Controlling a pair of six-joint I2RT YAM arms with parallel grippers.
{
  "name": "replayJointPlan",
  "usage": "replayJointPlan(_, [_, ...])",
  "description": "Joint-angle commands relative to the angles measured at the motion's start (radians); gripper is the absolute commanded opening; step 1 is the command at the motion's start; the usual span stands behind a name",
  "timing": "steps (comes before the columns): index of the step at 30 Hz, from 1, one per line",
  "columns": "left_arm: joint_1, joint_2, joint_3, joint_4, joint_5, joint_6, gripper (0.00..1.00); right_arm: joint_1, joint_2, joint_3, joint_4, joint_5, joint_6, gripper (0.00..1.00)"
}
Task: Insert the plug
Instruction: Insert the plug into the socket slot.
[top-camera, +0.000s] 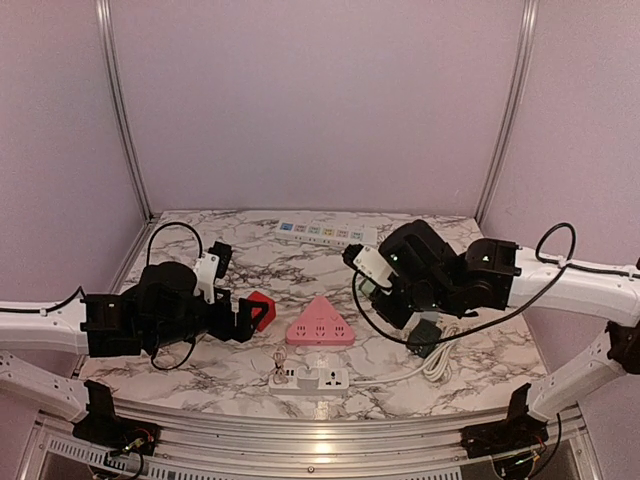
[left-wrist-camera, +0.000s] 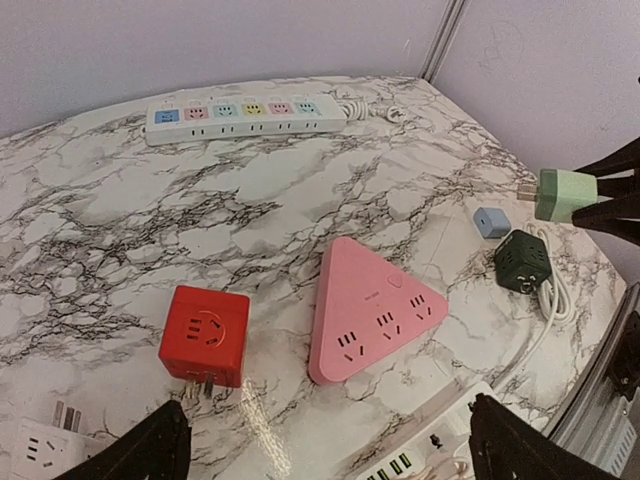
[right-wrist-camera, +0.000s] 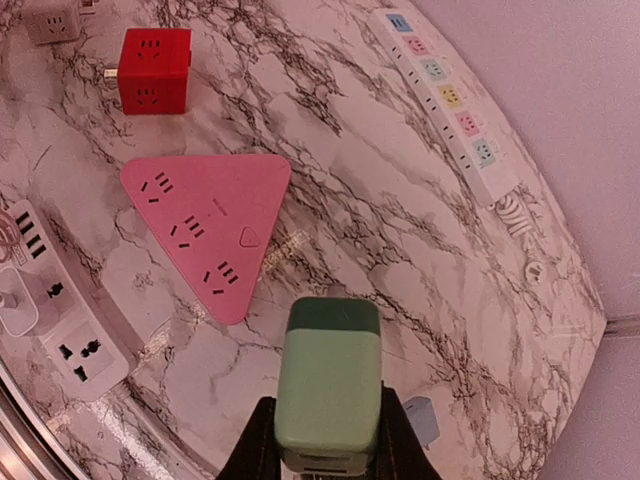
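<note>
**Plug's up in the air in your right end effector, no socket yet**

Going left to right: your left end effector is spread wide with nothing in it, hanging just over the red cube. The pink triangle socket block sits loose on the table right next to that. Your right end effector is narrow and pinching the green plug by its sides, off the table and to the right of the pink block, with the prongs facing that way. My guess is the pink block's the target since it's closest, but I can't tell for sure. Square the prongs to the slots before you push. That block looks like it'll slide, so maybe pin it with the free left one.
</note>
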Motion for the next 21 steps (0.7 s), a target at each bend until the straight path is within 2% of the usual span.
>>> replayJointPlan(1, [0.004, 0.039, -0.025, 0.013, -0.080, 0.110, 0.99, -0.127, 0.052, 0.101, -0.031, -0.195, -0.093, 0.00])
replayJointPlan(4, [0.007, 0.064, -0.051, 0.072, -0.085, 0.145, 0.99, -0.184, 0.116, 0.131, -0.038, -0.269, -0.142, 0.00])
replayJointPlan(11, [0.014, 0.163, -0.048, 0.171, -0.084, 0.166, 0.99, -0.186, 0.275, 0.219, -0.073, -0.293, -0.181, 0.00])
replayJointPlan(21, [0.023, 0.334, 0.102, 0.126, -0.167, 0.151, 0.99, -0.185, 0.363, 0.280, -0.099, -0.265, -0.212, 0.00])
